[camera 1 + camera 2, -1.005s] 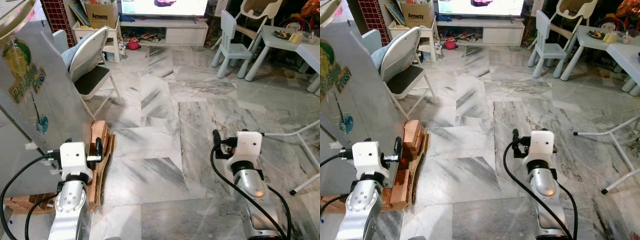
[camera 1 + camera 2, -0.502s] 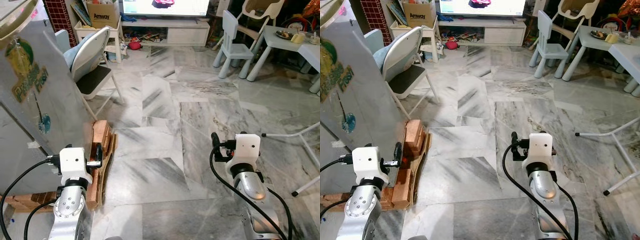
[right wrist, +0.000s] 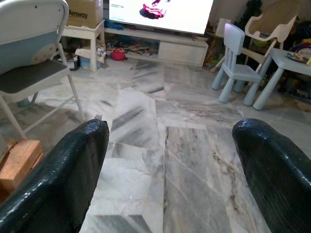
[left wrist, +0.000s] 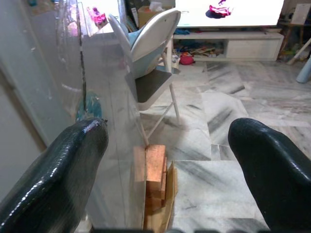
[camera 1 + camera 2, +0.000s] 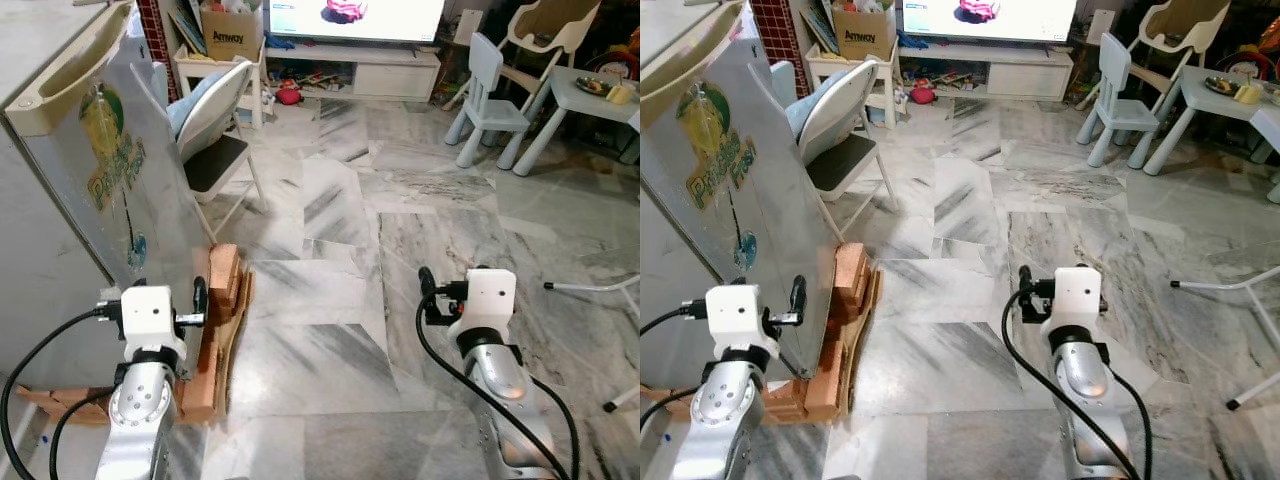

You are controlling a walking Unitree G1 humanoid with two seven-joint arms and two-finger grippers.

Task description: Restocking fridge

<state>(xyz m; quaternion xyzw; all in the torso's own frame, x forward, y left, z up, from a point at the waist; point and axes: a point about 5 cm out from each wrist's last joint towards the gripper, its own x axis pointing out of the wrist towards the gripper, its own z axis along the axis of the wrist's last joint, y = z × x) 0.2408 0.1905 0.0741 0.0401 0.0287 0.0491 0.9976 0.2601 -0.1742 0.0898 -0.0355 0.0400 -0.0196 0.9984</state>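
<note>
Standing just beside the fridge [image 5: 70,200], the robot has its left gripper [image 4: 165,160] raised near the lower edge of the closed fridge door [image 5: 750,230], fingers spread wide with nothing between them. Its right gripper [image 3: 170,160] hangs further out from the fridge over the bare marble floor [image 5: 340,250], also spread and empty. Nothing to stock is in either gripper, and I can see no groceries near the fridge, so I'd say the restocking proper has not started.

Right at the foot of the fridge sits a pile of bricks [image 5: 222,290] on a wooden board [image 5: 855,345], close under the left gripper. That pile looks like the main hazard to me: a step or a low swing of the left arm toward the fridge could catch the bricks or bump the door edge. Beyond the door stands a folding chair [image 5: 215,130], leaving little room if the door is swung open.
</note>
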